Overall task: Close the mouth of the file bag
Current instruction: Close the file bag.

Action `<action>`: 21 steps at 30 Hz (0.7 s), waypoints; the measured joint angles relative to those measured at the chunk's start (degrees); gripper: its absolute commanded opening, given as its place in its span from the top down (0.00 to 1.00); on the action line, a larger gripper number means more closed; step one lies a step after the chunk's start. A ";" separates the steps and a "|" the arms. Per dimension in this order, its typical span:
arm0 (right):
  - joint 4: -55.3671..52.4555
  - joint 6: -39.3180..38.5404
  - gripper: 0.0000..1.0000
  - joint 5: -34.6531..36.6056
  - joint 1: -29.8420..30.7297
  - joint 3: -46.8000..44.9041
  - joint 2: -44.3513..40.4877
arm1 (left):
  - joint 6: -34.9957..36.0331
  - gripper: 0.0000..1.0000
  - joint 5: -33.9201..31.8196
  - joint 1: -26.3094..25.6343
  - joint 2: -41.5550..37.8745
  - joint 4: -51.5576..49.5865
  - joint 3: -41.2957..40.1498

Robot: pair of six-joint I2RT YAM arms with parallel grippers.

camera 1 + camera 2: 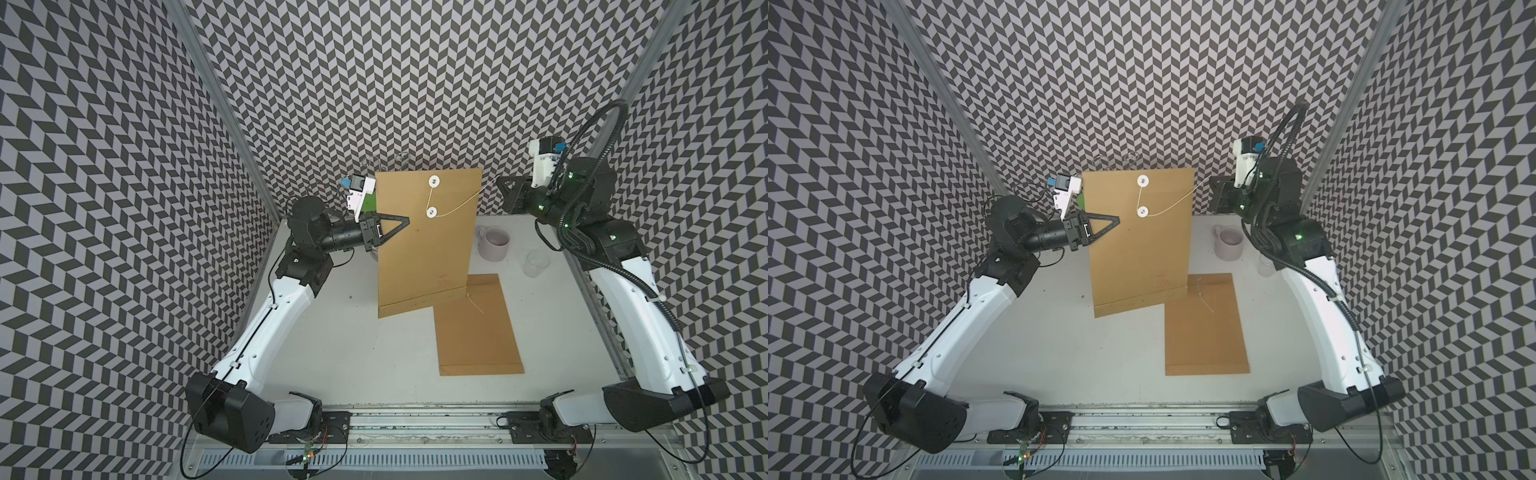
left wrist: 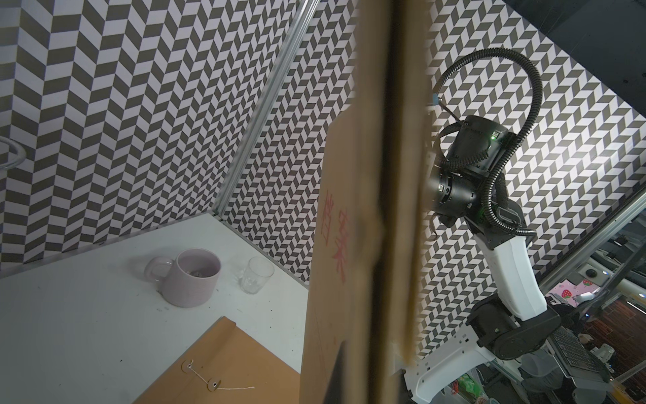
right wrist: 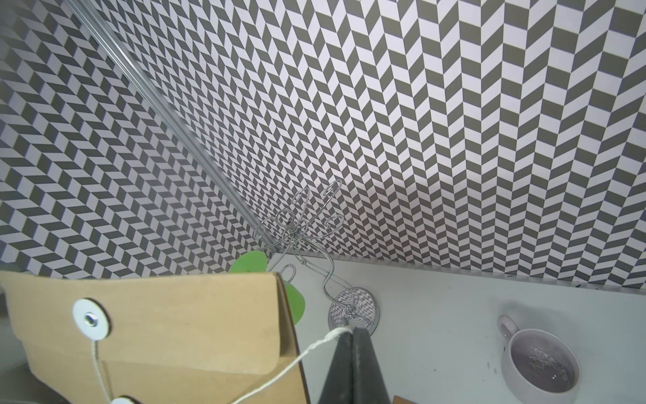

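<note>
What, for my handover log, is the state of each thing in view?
Brown paper file bag: held upright, flap folded down.
White closure string: runs from upper button past lower button, end pinched.
Left gripper: shut on the bag's edge.
Right gripper: shut on the string.
Second brown file bag: flat on table, string loose.
Lilac ceramic mug: upright.
Clear drinking glass: upright, empty.

In both top views the counter (image 1: 374, 353) is overlooked from 6 o'clock; the mug (image 2: 193, 280) is shared with both wrist views.
</note>
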 measured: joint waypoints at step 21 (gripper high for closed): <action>-1.55 -0.79 1.00 2.05 3.50 5.11 2.97 | 1.07 1.00 0.07 -0.50 -0.02 -0.46 -1.70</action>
